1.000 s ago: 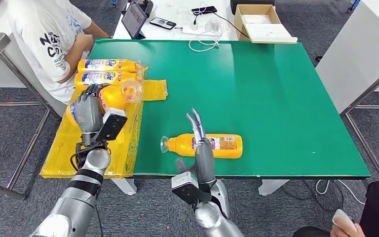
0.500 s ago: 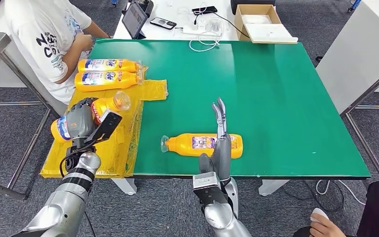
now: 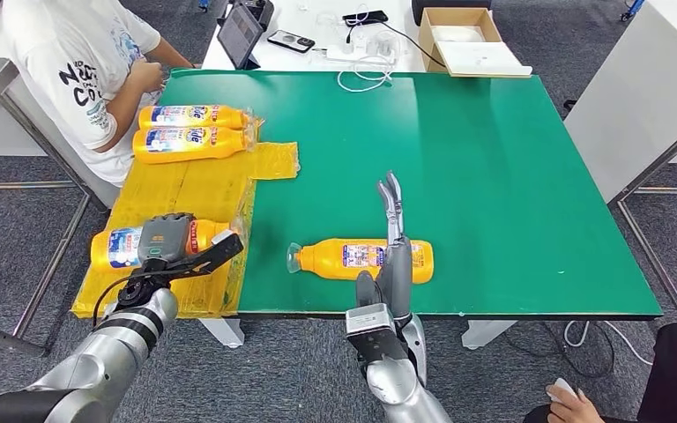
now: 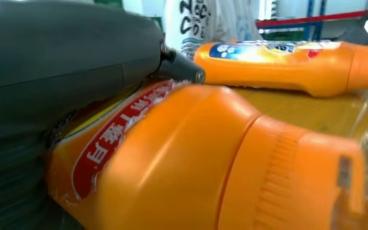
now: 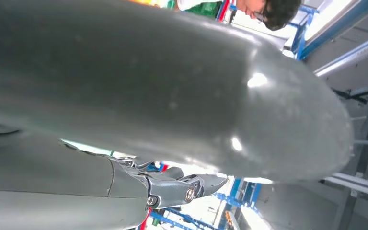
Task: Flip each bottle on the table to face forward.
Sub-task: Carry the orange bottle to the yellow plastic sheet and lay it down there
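Observation:
An orange bottle lies on the yellow plastic sheet at the table's front left, and my left hand grips its middle. In the left wrist view that bottle is close up with its cap end toward the camera, under my index finger. A second orange bottle lies on the green table near the front edge, cap to the left. My right hand stands over it with fingers straight and holds nothing. Two more bottles lie at the sheet's back.
A person in a white T-shirt sits at the table's far left corner. Behind the green table a white desk carries a tablet, a phone and a cardboard box. Another person's hand shows at the lower right.
My left hand has brought its bottle down and forward, from tilted above the sheet to lying flat near the front. The right hand shifted right a second ago and has since held still.

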You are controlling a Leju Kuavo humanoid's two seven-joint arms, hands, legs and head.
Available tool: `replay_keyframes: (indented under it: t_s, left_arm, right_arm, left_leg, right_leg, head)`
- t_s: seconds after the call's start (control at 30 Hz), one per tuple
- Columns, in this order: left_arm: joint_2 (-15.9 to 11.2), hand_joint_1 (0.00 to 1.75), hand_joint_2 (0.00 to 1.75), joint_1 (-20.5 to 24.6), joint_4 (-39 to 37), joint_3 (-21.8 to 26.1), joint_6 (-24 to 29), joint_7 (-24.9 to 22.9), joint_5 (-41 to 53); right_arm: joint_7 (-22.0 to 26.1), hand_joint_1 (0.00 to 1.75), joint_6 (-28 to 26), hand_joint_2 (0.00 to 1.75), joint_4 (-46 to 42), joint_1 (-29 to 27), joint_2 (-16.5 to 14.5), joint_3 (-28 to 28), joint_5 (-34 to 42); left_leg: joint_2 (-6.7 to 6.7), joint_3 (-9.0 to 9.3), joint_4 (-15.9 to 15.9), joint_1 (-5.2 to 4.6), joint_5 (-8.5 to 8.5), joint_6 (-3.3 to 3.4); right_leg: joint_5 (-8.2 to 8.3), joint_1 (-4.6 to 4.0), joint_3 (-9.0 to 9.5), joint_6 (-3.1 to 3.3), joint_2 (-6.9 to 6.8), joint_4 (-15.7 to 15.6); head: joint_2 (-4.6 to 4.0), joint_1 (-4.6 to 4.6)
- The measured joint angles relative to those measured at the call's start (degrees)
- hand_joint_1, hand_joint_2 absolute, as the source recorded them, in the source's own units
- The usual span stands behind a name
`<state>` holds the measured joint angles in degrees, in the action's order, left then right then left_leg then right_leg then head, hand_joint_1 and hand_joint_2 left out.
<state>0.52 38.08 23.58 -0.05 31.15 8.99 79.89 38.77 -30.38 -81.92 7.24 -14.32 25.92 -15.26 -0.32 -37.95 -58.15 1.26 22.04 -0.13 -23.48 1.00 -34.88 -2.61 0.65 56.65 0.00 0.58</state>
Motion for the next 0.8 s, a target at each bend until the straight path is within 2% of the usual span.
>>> replay_keyframes:
  t_s: [0.2, 0.53, 0.57, 0.63, 0.67, 0.7, 0.77, 0.8]
  left_arm:
    - [-1.0, 1.75, 1.75, 0.8, -1.6, -1.3, -2.5, 0.4, 0.0]
    - [-1.4, 1.75, 1.75, 1.2, -2.3, -1.8, -3.0, 0.7, 0.0]
    - [-1.4, 1.52, 1.75, 1.2, -2.3, -1.8, -3.2, 0.7, -0.1]
    - [-1.5, 0.65, 1.75, 1.3, -2.3, -1.8, -4.0, 1.0, -0.8]
    - [-1.5, 0.21, 1.31, 1.3, -2.4, -1.8, -4.7, 1.4, -1.5]
    - [-1.5, 0.00, 0.87, 1.4, -2.4, -1.7, -5.6, 2.0, -2.7]
    - [-1.5, 0.00, 0.00, 1.6, -2.4, -0.9, -8.2, 3.4, -6.1]
    - [-1.5, 0.00, 0.00, 1.7, -2.4, -0.2, -10.0, 4.1, -8.1]
  right_arm:
    - [0.0, 0.00, 0.5, 0.00, 1.6, 0.4, -0.1, 0.0, 0.0]
    - [0.0, 0.00, 0.5, 0.00, 2.9, 0.5, -0.2, 0.0, 0.0]
    - [0.0, 0.00, 0.5, 0.00, 3.0, 0.5, -0.2, 0.0, 0.0]
    - [0.0, 0.00, 0.6, 0.00, 3.2, 0.5, -0.2, 0.0, 0.0]
    - [0.0, 0.00, 0.6, 0.00, 3.3, 0.5, -0.3, 0.0, 0.0]
    - [0.0, 0.00, 0.7, 0.00, 3.4, 0.5, -0.3, 0.0, 0.0]
    - [-0.1, 0.00, 0.9, 0.00, 3.6, 0.5, -0.3, 0.0, 0.0]
    - [-0.1, 0.00, 1.0, 0.00, 3.7, 0.5, -0.3, 0.0, -0.1]
  left_leg:
    - [-0.02, 0.04, 0.0, -0.01, 0.00, 0.00]
    - [-0.02, 0.15, 0.0, -0.01, 0.00, 0.00]
    - [-0.02, 0.15, 0.0, -0.01, 0.00, 0.00]
    - [-0.02, 0.16, 0.0, -0.01, 0.00, 0.00]
    - [-0.02, 0.18, 0.0, -0.01, 0.00, 0.00]
    - [-0.02, 0.20, 0.0, -0.01, 0.00, 0.00]
    - [-0.04, 0.24, 0.0, -0.01, 0.00, 0.00]
    - [-0.07, 0.25, 0.0, -0.01, 0.00, 0.00]
  right_leg:
    - [0.00, 0.01, 0.07, 0.00, 0.00, 0.0]
    - [0.00, 0.00, 0.16, 0.00, 0.00, 0.0]
    - [0.00, 0.00, 0.17, 0.00, 0.00, 0.0]
    - [0.00, 0.00, 0.19, 0.00, 0.00, 0.0]
    - [0.00, 0.00, 0.20, 0.00, 0.00, 0.0]
    - [0.00, 0.01, 0.22, 0.00, 0.00, 0.0]
    - [0.00, 0.01, 0.26, 0.00, -0.01, 0.0]
    - [-0.01, 0.01, 0.27, 0.00, -0.02, 0.0]
  head:
    - [0.00, 0.00]
    - [0.00, -0.02]
    - [0.00, -0.02]
    - [0.00, -0.01]
    - [0.00, -0.01]
    - [0.00, -0.01]
    - [0.00, -0.02]
    - [0.00, -0.02]
